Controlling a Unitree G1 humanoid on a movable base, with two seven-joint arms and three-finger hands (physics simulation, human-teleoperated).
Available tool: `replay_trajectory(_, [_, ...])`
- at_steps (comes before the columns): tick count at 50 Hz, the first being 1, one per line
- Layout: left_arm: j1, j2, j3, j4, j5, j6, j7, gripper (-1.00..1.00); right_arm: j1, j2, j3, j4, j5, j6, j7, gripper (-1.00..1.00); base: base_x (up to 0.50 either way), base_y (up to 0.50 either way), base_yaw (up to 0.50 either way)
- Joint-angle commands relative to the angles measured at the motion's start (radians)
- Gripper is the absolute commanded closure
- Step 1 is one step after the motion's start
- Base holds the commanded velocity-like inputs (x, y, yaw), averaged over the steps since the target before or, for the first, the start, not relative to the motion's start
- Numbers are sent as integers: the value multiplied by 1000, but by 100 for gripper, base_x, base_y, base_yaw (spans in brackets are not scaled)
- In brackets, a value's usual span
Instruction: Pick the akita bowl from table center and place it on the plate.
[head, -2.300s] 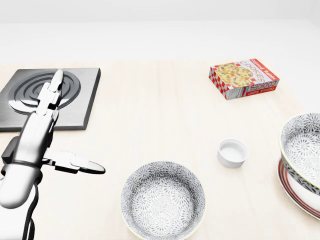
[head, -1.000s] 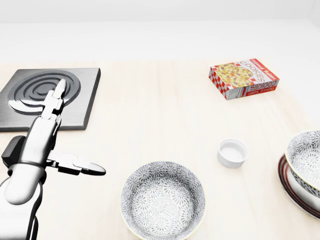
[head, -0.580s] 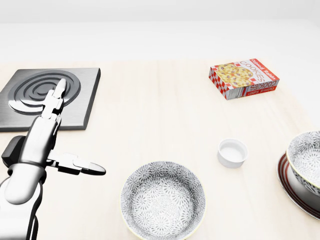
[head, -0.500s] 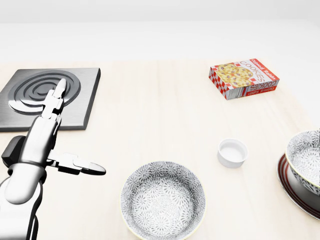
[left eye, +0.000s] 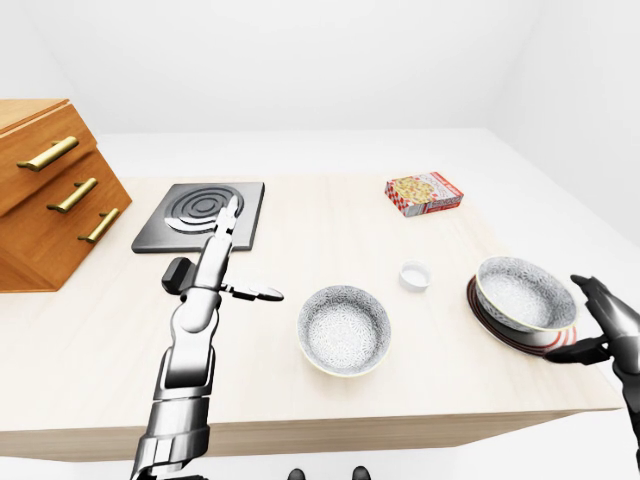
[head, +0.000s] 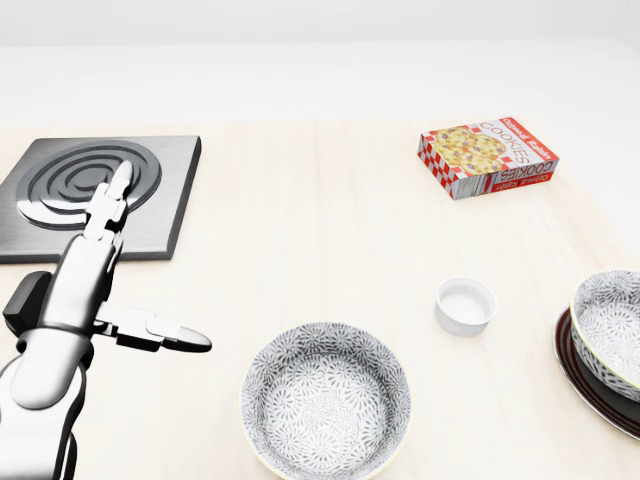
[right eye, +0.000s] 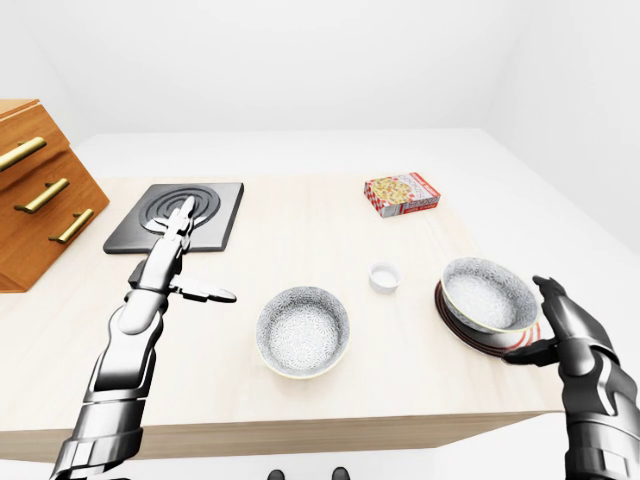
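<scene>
A patterned akita bowl (right eye: 488, 294) rests upright on the dark red-rimmed plate (right eye: 470, 338) at the table's right end; the head view cuts this bowl (head: 612, 330) at its right edge. A second, similar bowl (head: 326, 398) stands at the table centre near the bottom of the head view. My right hand (right eye: 533, 322) is open just right of the plate, fingers spread and apart from the bowl. My left hand (head: 150, 265) hovers open and flat over the table's left side, holding nothing, well left of the centre bowl.
A small white ramekin (head: 465, 304) sits between the two bowls. A cookie box (head: 487, 156) lies at the upper right. A grey stove plate (head: 95, 190) is at the upper left, and a wooden drawer cabinet (left eye: 45, 190) stands beyond it at the left.
The bowl at the right has come down and settled on the plate. The right hand has let go and left the head view. The left hand barely moved.
</scene>
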Motion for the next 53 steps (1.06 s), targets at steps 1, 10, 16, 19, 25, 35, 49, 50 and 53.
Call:
replay_trajectory(1, [3,-2,-1,8,0,0,4,-100,14,-9,-9,1,57,0,4,-100,0,0,0])
replay_trajectory(10, [6,0,2,5,-2,0,3,-100,84,16,-91,-217,54,0,108,-100,0,0,0])
replay_trajectory(16, [3,-1,1,-8,-2,0,0,-100,160,40,-226,-458,41,0,285,-100,0,0,0])
replay_trajectory(19, [0,0,1,-17,-2,0,-2,-100,190,61,-306,-625,27,0,424,-100,0,0,0])
replay_trajectory(25, [-6,2,2,-38,-2,0,-9,-100,189,87,-408,-855,3,61,590,-100,0,0,0])
replay_trajectory(35, [-20,4,3,-44,-8,0,-15,-100,43,53,-416,-1171,46,175,590,-100,0,0,0])
replay_trajectory(49, [40,-56,-32,-225,-45,0,-23,-100,-117,258,-158,-1371,374,175,440,-100,0,0,0])
replay_trajectory(50, [42,-60,-38,-242,-45,0,-25,-100,-121,281,-142,-1375,399,175,396,-100,0,0,0])
replay_trajectory(53, [32,-69,-41,-261,-62,0,-21,-100,-114,347,-77,-1395,469,175,299,-100,0,0,0])
